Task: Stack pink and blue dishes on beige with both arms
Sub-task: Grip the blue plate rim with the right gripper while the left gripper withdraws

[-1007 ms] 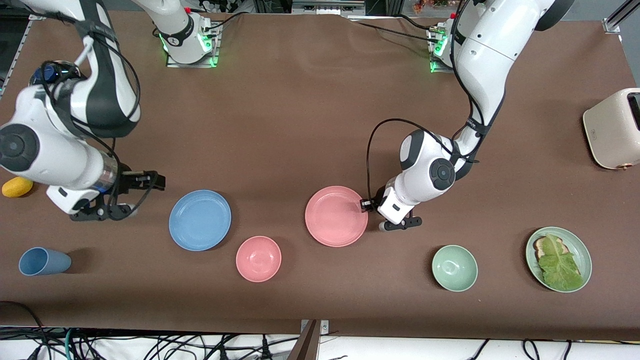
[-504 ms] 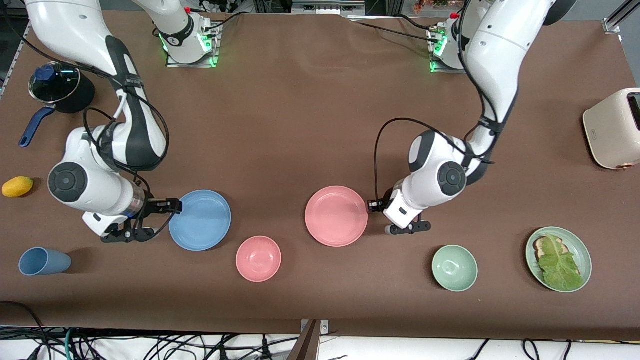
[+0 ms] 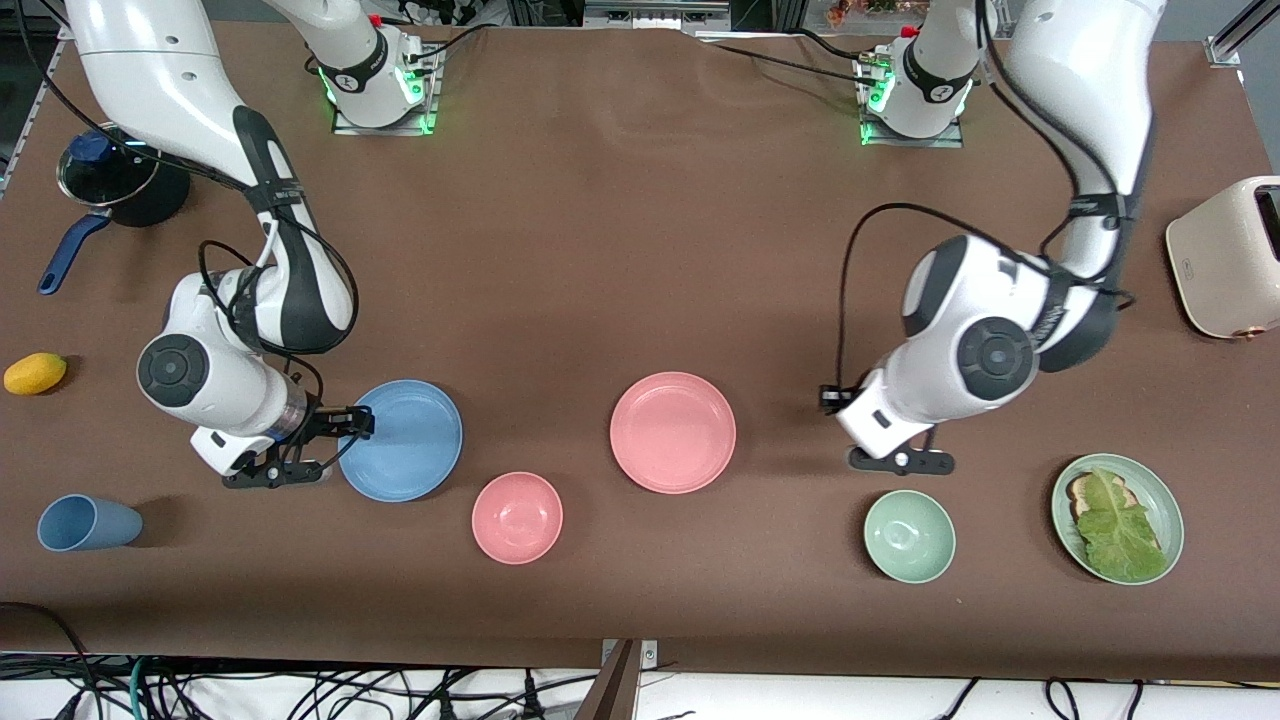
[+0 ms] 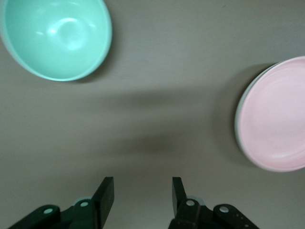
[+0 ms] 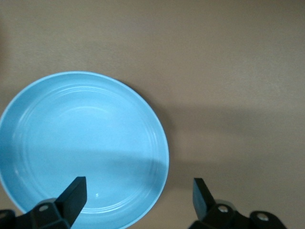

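Pink plate (image 3: 672, 432): flat, round, matte salmon with a raised rim, sitting mid-table. In the left wrist view (image 4: 276, 114) I see a pale edge under its rim, and I can't tell what that is.
Blue plate (image 3: 400, 440): same size and shape, sky blue, flat on the table at the pink plate's 9 o'clock, well apart from it.
Count, plates: I make it one pink, one blue, plus one green plate (image 3: 1117, 517) carrying toast and lettuce.
Count, bowls: two, a pink bowl (image 3: 517, 517) at the pink plate's 7 o'clock and a green bowl (image 3: 909, 535) at its 4 o'clock.
Count, other: one blue cup (image 3: 88, 522), one toaster (image 3: 1230, 255), one yellow fruit (image 3: 35, 373), one lidded pot (image 3: 110, 180).
Right gripper (image 3: 350, 425): at the blue plate's 9 o'clock rim, fingers spread wide, one over the plate's edge, nothing pinched.
Left gripper (image 3: 832, 398): over bare table at the pink plate's 3 o'clock, fingers parted, nothing between them.
Change: a second ago my left gripper was at the pink plate's rim and it has pulled away. My right gripper has come in to the blue plate. Neither plate has moved.
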{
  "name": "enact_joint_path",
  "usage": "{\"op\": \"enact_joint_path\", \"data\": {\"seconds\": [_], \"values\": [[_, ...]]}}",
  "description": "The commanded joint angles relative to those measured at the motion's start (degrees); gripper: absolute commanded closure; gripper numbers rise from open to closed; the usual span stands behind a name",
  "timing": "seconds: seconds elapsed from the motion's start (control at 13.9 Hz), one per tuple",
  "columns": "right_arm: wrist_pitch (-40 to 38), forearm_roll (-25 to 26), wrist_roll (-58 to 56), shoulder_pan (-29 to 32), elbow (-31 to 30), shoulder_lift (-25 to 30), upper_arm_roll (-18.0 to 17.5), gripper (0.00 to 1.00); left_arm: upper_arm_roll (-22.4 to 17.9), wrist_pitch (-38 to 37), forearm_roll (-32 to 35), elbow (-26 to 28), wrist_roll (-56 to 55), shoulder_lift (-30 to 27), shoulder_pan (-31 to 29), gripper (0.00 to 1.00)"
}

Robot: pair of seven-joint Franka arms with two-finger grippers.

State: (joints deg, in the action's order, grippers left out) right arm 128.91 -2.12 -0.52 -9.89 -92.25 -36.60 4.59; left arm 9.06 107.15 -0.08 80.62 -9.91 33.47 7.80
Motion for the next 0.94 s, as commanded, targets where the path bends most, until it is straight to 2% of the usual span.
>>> {"op": "enact_joint_path", "data": {"seconds": [0.0, 0.07, 0.14, 0.22, 0.36, 0.65, 0.86], "values": [[3.44, -1.13, -2.72, 1.09, -0.47, -1.71, -0.28, 0.04, 0.35, -3.43, 1.31, 0.50, 10.67, -2.70, -5.32, 0.37], [3.89, -1.91, -2.90, 1.62, -0.47, -2.07, -0.28, 0.05, 0.17, -4.57, 1.22, 0.50, 13.22, -3.58, -6.73, 0.35], [3.98, -2.62, -2.99, 1.62, -0.47, -2.51, -0.28, 0.08, -0.87, -6.06, 1.31, 0.59, 13.60, -4.55, -7.27, 0.23], [4.07, -3.32, -3.08, 1.62, -0.47, -2.77, -0.28, 0.12, -2.71, -7.30, 2.18, 0.59, 13.69, -5.34, -7.36, 0.00], [5.29, -3.50, -3.26, 1.80, -0.47, -3.73, -0.28, 0.18, -3.43, -9.49, 3.24, 0.77, 13.78, -7.62, -8.76, 0.00], [5.91, -3.59, -4.05, 1.89, -1.26, -4.09, -0.28, 0.46, -2.82, -12.49, 4.29, 0.50, 13.78, -12.55, -9.91, 0.00], [8.11, -3.59, -4.22, 1.80, -2.67, -4.00, -0.28, 0.61, -2.99, -12.67, 4.21, 0.50, 13.78, -15.80, -10.09, 0.00]]}}
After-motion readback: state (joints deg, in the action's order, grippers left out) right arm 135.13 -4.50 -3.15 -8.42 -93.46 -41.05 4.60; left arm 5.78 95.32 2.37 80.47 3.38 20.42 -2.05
